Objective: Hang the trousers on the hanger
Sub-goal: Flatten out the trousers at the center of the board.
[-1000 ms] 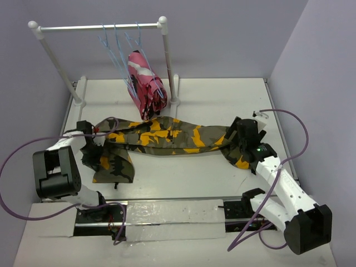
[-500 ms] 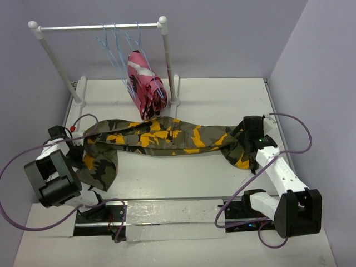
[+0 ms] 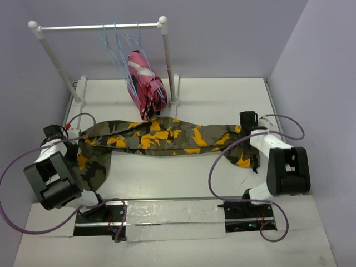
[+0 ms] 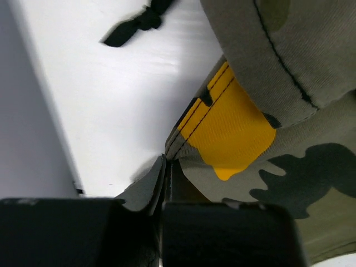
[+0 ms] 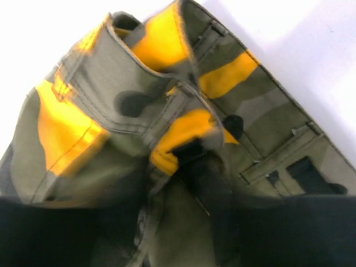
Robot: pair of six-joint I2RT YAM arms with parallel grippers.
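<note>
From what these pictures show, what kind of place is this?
Probably a robot test cell for clothes handling: plain lilac walls enclose a white table, with a white rail stand holding light-blue wire hangers, and olive camouflage trousers.

Your top view looks down from the near side; wrist views sit close on the shared trousers (image 3: 167,136).

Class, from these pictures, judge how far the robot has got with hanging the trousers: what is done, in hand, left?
Done: left claw pinches one end of the trousers. In hand: right claw closing on the other end, cloth stretched between them across the table. Left: getting it onto a hanger, bare on the rail.
</note>
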